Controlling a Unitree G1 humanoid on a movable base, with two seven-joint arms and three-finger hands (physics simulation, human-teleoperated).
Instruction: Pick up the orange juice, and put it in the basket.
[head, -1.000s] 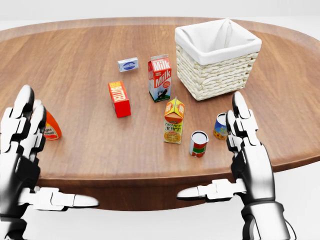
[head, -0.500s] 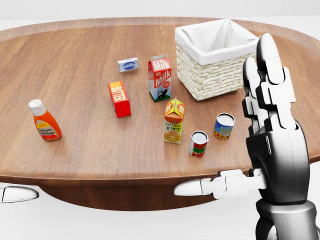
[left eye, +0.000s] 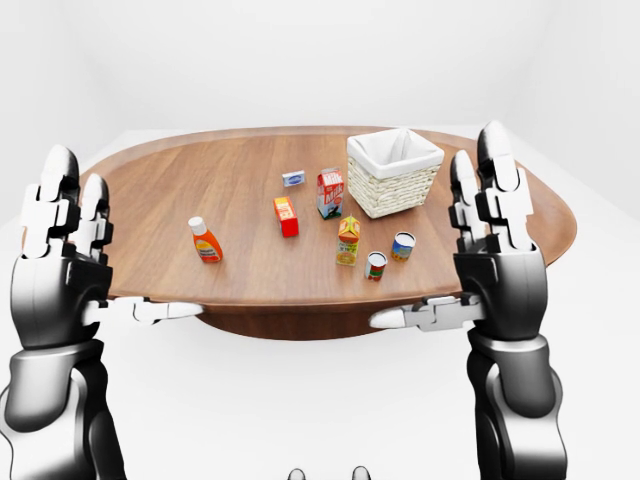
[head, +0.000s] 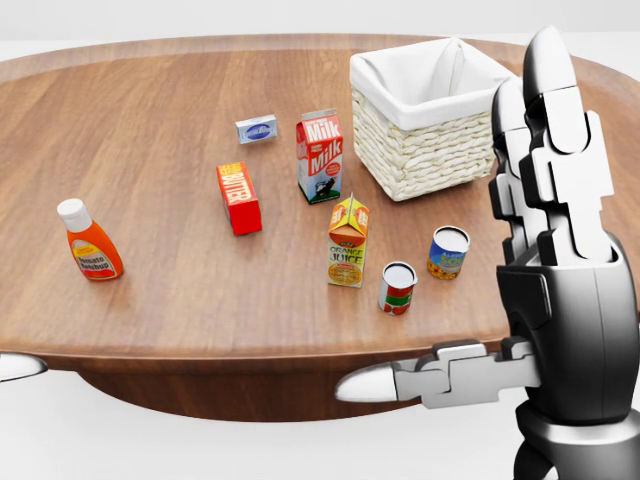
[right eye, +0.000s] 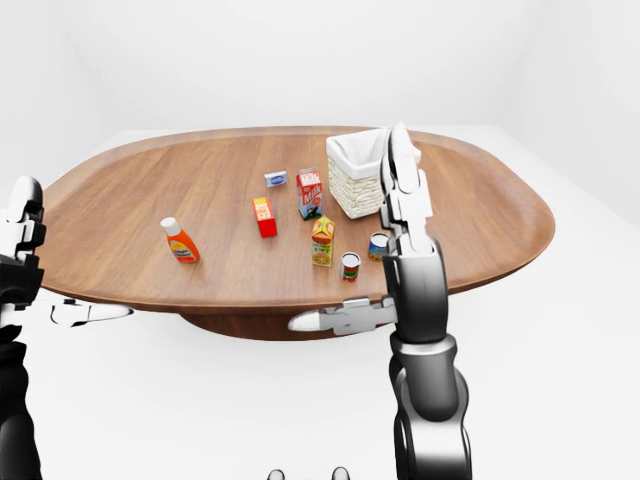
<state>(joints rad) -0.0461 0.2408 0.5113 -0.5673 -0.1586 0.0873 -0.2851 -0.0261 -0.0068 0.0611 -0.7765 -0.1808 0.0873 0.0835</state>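
Over on the left, the left hand (left eye: 62, 255) is raised beside the table (head: 150, 150), fingers straight up and thumb stuck out sideways, spread wide and holding nothing. It sits short of the near edge, clear of everything, which looks like a parked pose rather than a working one.

On the wood, the first thing along is a ketchup bottle (head: 89, 241), upright and alone, well apart from the rest. Further right stands a small red box (head: 238, 198), with a little blue-and-white packet (head: 256, 129) lying beyond it toward the top of the head view. Next comes the milk carton (head: 320, 156), upright.

The orange juice (head: 347, 241) stands just below the milk in the head view, upright, untouched, with open space on its left and lower sides. That makes it easy to reach. To its right are two tins: a red-labelled can (head: 397, 288) close by, and a blue-labelled can (head: 448, 252) a little further over. These crowd the carton's right flank, so I'd guess a hand coming in from that side risks knocking them.

The basket (head: 432, 150), white-lined and empty, sits near the top right, a short carry from the carton.

Last, the right hand (head: 550, 240) is up at the near edge, fingers extended and thumb out, wide open and empty, partly hiding the basket's right corner in the head view. It seems the likelier one to do the picking.
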